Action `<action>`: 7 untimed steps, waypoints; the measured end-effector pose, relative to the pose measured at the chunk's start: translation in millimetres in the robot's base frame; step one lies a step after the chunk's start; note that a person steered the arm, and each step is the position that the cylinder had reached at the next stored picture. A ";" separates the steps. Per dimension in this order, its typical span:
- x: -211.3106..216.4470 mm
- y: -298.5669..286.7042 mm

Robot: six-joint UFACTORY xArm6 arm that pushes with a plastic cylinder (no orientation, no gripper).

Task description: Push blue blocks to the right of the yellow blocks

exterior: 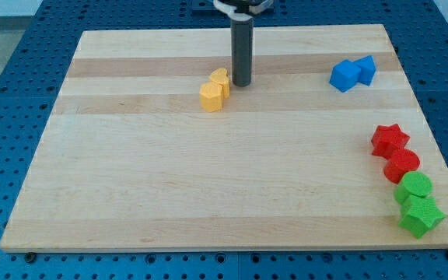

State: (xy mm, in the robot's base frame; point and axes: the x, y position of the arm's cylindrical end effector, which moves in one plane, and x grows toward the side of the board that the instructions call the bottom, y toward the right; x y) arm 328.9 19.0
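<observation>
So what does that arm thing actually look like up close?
Only its end shows: a straight, dark grey cylindrical rod, smooth and unmarked, ending in my tip. At the view's top it joins a white-and-black mount, mostly cropped. No cables or claws are visible.

The board (232,194) is pale, smooth wood with a matt grain, my tip (242,83) just right of the yellow blocks (215,91) looks like dark matt metal or plastic, and those blocks look like matt plastic.
</observation>
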 end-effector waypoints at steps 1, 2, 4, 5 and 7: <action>-58.2 28.8; -90.0 103.0; -79.6 278.0; -61.5 276.4; -23.9 189.6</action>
State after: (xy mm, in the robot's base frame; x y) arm 305.0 208.7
